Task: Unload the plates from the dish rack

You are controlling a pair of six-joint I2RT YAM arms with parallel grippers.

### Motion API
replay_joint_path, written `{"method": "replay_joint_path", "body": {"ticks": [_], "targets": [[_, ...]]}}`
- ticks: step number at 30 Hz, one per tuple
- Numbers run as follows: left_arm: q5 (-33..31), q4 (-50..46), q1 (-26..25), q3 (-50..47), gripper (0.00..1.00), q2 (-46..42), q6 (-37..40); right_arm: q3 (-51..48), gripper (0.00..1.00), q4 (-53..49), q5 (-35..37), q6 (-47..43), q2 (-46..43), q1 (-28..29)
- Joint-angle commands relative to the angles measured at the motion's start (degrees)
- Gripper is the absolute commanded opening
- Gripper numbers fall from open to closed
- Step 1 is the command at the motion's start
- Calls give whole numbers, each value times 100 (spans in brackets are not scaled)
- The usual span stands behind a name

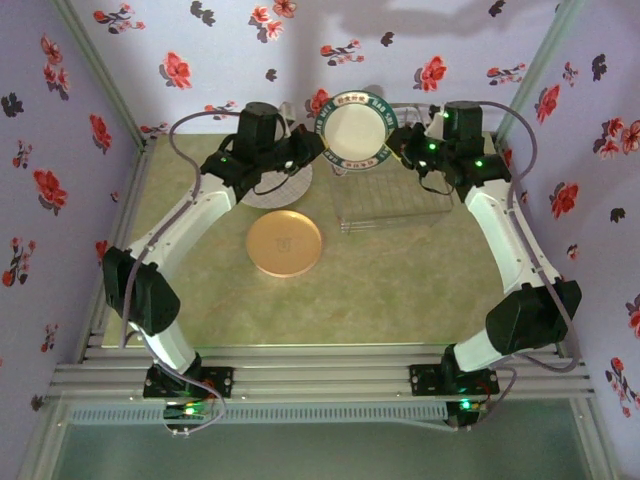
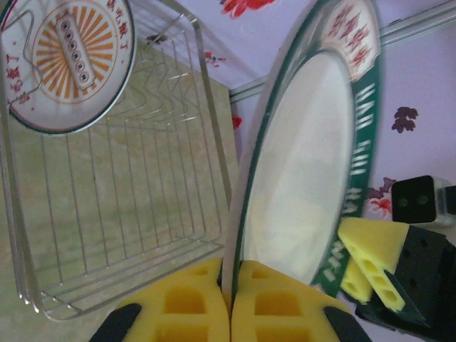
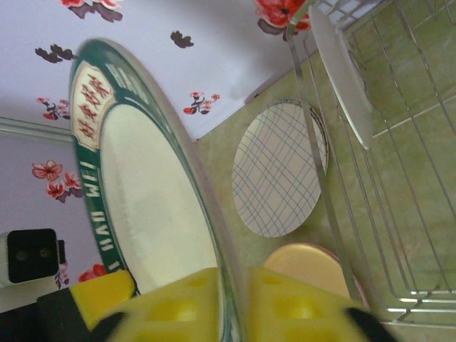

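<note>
A white plate with a green lettered rim (image 1: 355,128) hangs upright above the back of the table, between both grippers. My left gripper (image 1: 318,143) (image 2: 231,299) is shut on its rim, pads pressed tight against the plate (image 2: 306,164). My right gripper (image 1: 392,140) (image 3: 235,306) straddles the opposite edge of the plate (image 3: 157,199) with its jaws slightly apart. The wire dish rack (image 1: 395,205) (image 2: 128,214) (image 3: 399,214) stands just right of centre. A plate with an orange sunburst centre (image 2: 68,60) leans in it, seen edge-on (image 3: 342,71).
An orange-yellow plate (image 1: 284,243) (image 3: 306,267) lies flat on the table left of the rack. Behind it a grid-patterned plate (image 1: 278,185) (image 3: 281,178) lies partly under the left arm. Flowered walls close in the back and both sides.
</note>
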Motion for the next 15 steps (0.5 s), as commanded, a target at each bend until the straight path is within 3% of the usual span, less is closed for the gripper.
{"method": "replay_joint_path", "body": {"ticks": [1, 3, 8, 15], "targets": [[157, 189, 90, -234, 0, -363, 240, 256, 35, -135, 206, -362, -192, 125], [265, 371, 176, -378, 0, -519, 195, 299, 50, -268, 405, -528, -234, 162], [524, 563, 399, -803, 0, -881, 27, 393, 67, -631, 942, -1010, -349, 290], [854, 398, 804, -1548, 0, -1433, -13, 365, 80, -837, 1674, -1893, -626, 650]]}}
